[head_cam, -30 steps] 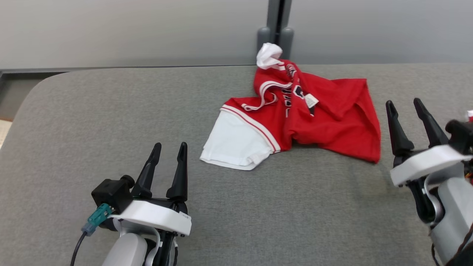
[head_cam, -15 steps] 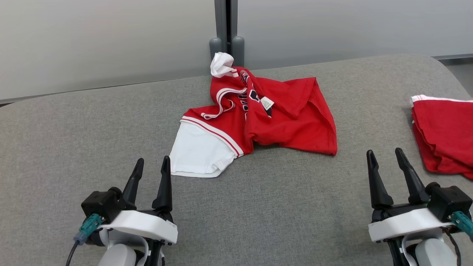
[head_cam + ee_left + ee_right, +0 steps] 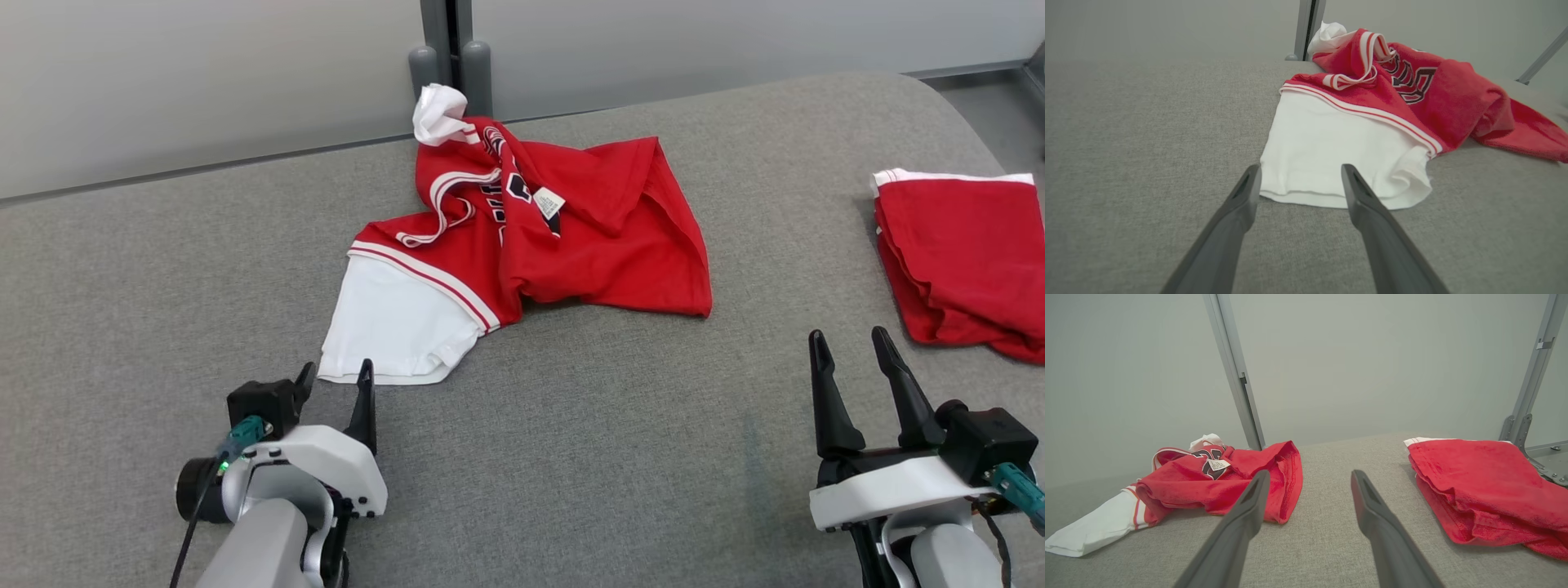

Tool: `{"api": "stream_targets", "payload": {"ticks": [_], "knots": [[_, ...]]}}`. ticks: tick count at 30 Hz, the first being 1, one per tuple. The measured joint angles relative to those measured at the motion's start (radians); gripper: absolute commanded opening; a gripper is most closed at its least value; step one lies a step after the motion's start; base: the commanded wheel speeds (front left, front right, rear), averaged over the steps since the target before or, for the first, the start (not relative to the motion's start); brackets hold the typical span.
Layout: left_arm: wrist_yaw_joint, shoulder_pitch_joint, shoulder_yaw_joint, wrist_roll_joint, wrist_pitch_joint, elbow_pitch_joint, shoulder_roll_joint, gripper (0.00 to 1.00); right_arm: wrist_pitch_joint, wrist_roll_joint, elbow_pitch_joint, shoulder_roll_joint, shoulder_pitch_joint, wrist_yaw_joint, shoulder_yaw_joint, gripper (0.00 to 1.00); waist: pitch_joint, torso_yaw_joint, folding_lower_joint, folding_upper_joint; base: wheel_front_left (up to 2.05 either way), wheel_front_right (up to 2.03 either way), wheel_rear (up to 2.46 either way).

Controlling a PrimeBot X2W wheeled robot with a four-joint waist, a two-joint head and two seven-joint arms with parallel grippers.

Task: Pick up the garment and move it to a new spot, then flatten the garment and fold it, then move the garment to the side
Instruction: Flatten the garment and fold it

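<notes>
The garment (image 3: pixel 571 220) is a crumpled red shirt with white sleeves and striped trim, lying at the middle back of the grey padded table (image 3: pixel 620 441). One white sleeve (image 3: pixel 392 327) spreads toward me. My left gripper (image 3: pixel 336 369) is open, its fingertips just short of that sleeve's hem; in the left wrist view the hem (image 3: pixel 1306 198) lies between the two fingers of the left gripper (image 3: pixel 1300 168). My right gripper (image 3: pixel 847 335) stands open at the lower right, apart from the garment (image 3: pixel 1208 482), with nothing between the fingers of the right gripper (image 3: pixel 1311 473).
A second red garment (image 3: pixel 955 245), folded, lies near the table's right edge and shows at the right of the right wrist view (image 3: pixel 1478 486). Two grey posts (image 3: pixel 445 61) stand against the wall behind the table. Bare grey surface lies between my grippers.
The head camera has swung, shifting the whole picture left and bringing the folded red garment into view. My left gripper has tipped forward and reached the white sleeve's hem. The right gripper stays open.
</notes>
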Motion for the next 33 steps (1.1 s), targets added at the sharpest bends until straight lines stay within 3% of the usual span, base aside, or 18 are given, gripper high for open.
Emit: {"api": "stream_targets", "payload": {"ticks": [5, 16, 18, 19, 25, 33], "knots": [[0.049, -0.082, 0.004, 0.034, -0.011, 0.100, 0.032, 1.00, 0.000, 0.014, 0.009, 0.008, -0.018, 0.000, -0.002, 1.00, 0.027, -0.025, 0.0000, 0.0000, 0.00, 0.00, 0.00], [0.017, -0.145, -0.013, 0.022, 0.016, 0.244, 0.031, 0.97, 0.000, 0.029, 0.027, 0.011, -0.031, 0.000, 0.003, 1.00, 0.042, -0.044, 0.0000, 0.0000, 0.00, 0.00, 0.00], [0.002, -0.156, -0.011, 0.010, 0.022, 0.263, 0.029, 0.10, 0.000, 0.030, 0.032, 0.011, -0.031, 0.000, 0.003, 1.00, 0.041, -0.041, 0.0000, 0.0000, 0.00, 0.00, 0.00], [-0.008, -0.161, -0.015, 0.007, 0.022, 0.272, 0.028, 0.00, 0.000, 0.030, 0.036, 0.011, -0.031, 0.000, 0.003, 1.00, 0.041, -0.039, 0.0000, 0.0000, 0.00, 0.00, 0.00], [-0.051, -0.169, -0.021, -0.020, -0.025, 0.257, 0.007, 0.00, 0.019, 0.083, 0.093, 0.010, -0.064, 0.000, -0.014, 1.00, 0.032, 0.004, 0.0000, 0.0000, 0.00, 0.00, 0.00], [-0.051, -0.144, -0.008, 0.006, -0.049, 0.039, 0.003, 0.00, 0.094, 0.207, 0.229, 0.017, -0.144, 0.000, -0.004, 1.00, 0.025, 0.104, 0.0000, 0.0000, 0.00, 0.00, 0.00]]}}
